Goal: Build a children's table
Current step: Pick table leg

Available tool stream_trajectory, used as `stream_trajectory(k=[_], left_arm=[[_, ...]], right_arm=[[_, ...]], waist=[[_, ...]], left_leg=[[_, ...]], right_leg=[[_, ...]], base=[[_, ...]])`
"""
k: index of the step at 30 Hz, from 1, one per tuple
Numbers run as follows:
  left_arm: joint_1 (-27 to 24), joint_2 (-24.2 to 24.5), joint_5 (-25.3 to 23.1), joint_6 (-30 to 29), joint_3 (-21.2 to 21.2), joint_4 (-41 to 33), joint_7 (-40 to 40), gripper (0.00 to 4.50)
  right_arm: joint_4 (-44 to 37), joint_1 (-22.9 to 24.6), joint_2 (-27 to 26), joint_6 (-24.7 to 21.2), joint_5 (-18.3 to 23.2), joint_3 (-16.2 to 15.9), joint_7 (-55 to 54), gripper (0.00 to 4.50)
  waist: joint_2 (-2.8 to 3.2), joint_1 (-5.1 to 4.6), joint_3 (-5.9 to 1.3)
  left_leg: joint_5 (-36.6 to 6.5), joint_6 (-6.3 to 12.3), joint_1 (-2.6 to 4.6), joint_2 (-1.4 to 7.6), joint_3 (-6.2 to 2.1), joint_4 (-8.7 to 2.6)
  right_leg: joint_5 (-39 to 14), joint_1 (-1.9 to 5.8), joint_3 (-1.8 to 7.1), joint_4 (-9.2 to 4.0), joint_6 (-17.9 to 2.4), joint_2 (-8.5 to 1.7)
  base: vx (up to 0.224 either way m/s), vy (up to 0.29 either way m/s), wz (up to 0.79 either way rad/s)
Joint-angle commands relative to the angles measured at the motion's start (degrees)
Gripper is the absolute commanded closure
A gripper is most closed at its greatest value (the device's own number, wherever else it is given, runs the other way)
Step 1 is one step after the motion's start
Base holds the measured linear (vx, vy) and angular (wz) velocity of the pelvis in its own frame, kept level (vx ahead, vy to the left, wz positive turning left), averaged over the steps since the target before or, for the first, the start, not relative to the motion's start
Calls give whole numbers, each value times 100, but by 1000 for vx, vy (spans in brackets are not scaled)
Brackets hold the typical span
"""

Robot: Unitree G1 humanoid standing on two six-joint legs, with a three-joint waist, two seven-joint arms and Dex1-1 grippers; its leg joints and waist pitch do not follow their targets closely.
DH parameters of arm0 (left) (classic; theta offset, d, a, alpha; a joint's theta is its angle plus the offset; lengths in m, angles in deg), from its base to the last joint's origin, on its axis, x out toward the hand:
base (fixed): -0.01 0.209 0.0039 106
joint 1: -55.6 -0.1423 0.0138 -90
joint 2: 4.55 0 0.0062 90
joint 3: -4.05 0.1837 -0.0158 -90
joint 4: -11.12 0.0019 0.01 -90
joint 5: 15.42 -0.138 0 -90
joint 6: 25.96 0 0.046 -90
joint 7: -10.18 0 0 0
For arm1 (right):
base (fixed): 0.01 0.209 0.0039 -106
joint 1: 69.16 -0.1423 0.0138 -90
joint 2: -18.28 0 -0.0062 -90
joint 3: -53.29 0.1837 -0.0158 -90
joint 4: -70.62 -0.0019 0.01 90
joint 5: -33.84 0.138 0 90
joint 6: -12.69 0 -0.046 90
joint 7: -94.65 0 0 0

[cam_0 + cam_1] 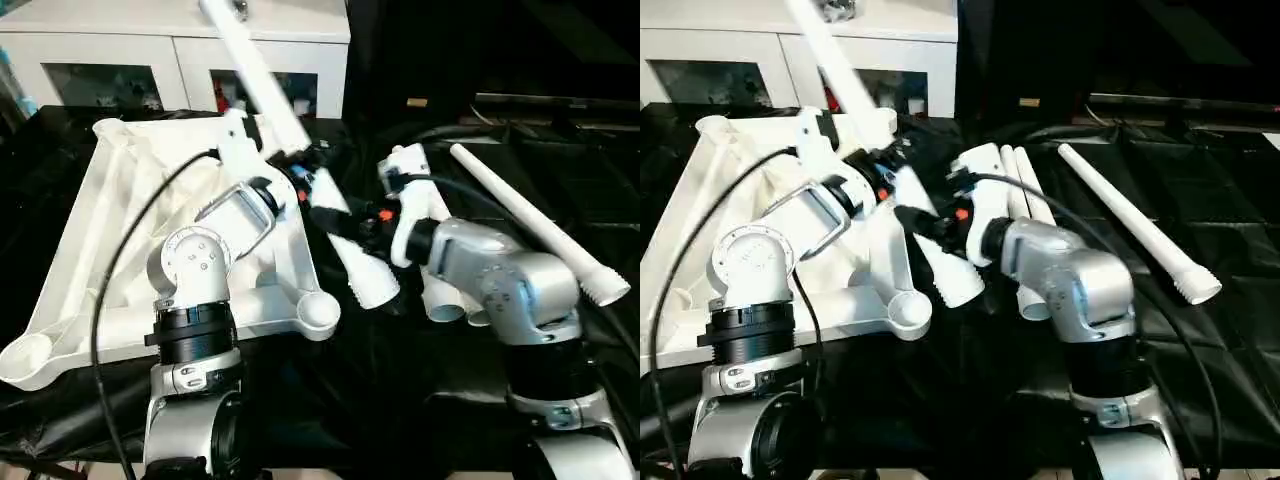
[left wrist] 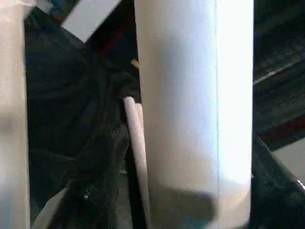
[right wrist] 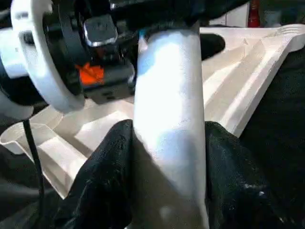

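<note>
**Both grippers on one raised leg beside the upturned tabletop**

Far left: white tabletop (image 1: 120,250) lies underside up on the black-draped work table (image 1: 400,400), ribs showing, round corner sockets at the near corners. A black cable (image 1: 120,260) loops over it from the left forearm. Behind it, a white cabinet (image 1: 170,50) with glass doors.

Left gripper (image 1: 295,165) sits over the tabletop's right edge, at the upper part of a tilted white leg (image 1: 265,85). The left wrist view has the tube right up against the camera; can't tell how far the fingers stand apart or whether they actually grip.

Centre: that leg runs from top of frame down to its wide end just off the tabletop's near right corner socket. Right gripper (image 3: 167,157) is clamped on its lower part, black fingers (image 3: 109,167) pressed on both sides of the tube, about half spread.

The right forearm covers most of two more legs (image 1: 1025,190) lying side by side on the cloth.

Far right: a fourth leg (image 1: 530,225) lies loose, well apart from the rest, ribbed end toward the robot.
</note>
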Motion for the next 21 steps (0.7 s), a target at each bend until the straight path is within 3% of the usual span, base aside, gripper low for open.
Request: stream_trajectory(k=[1,12,13,14,18,19,20,21], left_arm=[[88,-222,-45,38,-25,-108,128,163],[7,-211,228,-31,192,-298,13,244],[7,-222,267,-43,185,-299,-17,253],[5,-179,232,-50,249,-304,-89,260],[-18,-19,134,-124,489,-340,-335,267],[-31,85,64,-144,646,-362,-473,270],[-31,85,64,-144,646,-362,-473,270],[-25,391,38,-170,1009,-399,-1009,271]], right_arm=[[-237,-106,8,133,5,-40,-1,270],[-284,-88,34,181,-25,-120,36,270],[-271,-93,21,182,-1,-104,46,214],[-233,-115,-9,140,66,-32,47,200],[-201,-147,-14,44,213,92,115,192],[-195,-158,7,-6,264,133,153,161],[-195,-158,7,-6,264,133,153,161],[-89,-135,216,-204,468,292,433,152]], waist=[[3,-1,-408],[8,-1,-407],[19,-1,-407],[12,-7,-407],[20,4,-409],[29,8,-409],[30,4,-410],[42,4,-410]], left_leg=[[-366,-81,145,231,-102,-343],[-398,-102,141,225,-99,-338],[-384,-111,140,228,-102,-342],[-380,-104,140,222,-98,-336],[-393,-92,144,229,-96,-337],[-390,-97,150,228,-100,-343],[-388,-107,145,233,-103,-344],[-393,-113,145,230,-102,-343]], right_leg=[[685,287,180,-387,-1180,-364],[694,293,186,-389,-1175,-363],[715,291,184,-383,-1185,-364],[748,291,185,-383,-1183,-358],[692,283,190,-386,-1178,-366],[686,281,183,-392,-1164,-359],[715,287,183,-378,-1170,-361],[728,288,181,-380,-1177,-362]], base=[[0,0,0],[0,0,0],[0,0,0],[0,0,0],[0,0,0],[0,0,0],[0,0,0],[0,0,0]])
